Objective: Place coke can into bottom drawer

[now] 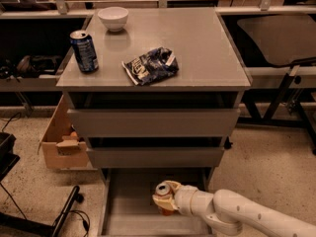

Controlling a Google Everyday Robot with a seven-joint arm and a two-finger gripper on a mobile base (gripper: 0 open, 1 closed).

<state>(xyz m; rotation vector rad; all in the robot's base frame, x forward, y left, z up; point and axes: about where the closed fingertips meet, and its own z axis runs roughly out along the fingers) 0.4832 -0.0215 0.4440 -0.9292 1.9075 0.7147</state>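
Observation:
The coke can (pixel 164 189), red with a silver top, stands upright inside the open bottom drawer (pixel 128 201), over its grey floor right of the middle. My gripper (pixel 164 201) is at the end of the white arm that comes in from the lower right. It is shut on the coke can, its pale fingers (pixel 161 200) wrapped around the can's body. I cannot tell whether the can touches the drawer floor. The two upper grey drawers are closed.
On the cabinet top (pixel 207 53) stand a dark blue can (pixel 84 51), a white bowl (pixel 113 18) and a dark chip bag (pixel 150 65). A cardboard box (pixel 61 142) sits on the floor at the left. Cables and a black stand (pixel 64 216) lie at the lower left.

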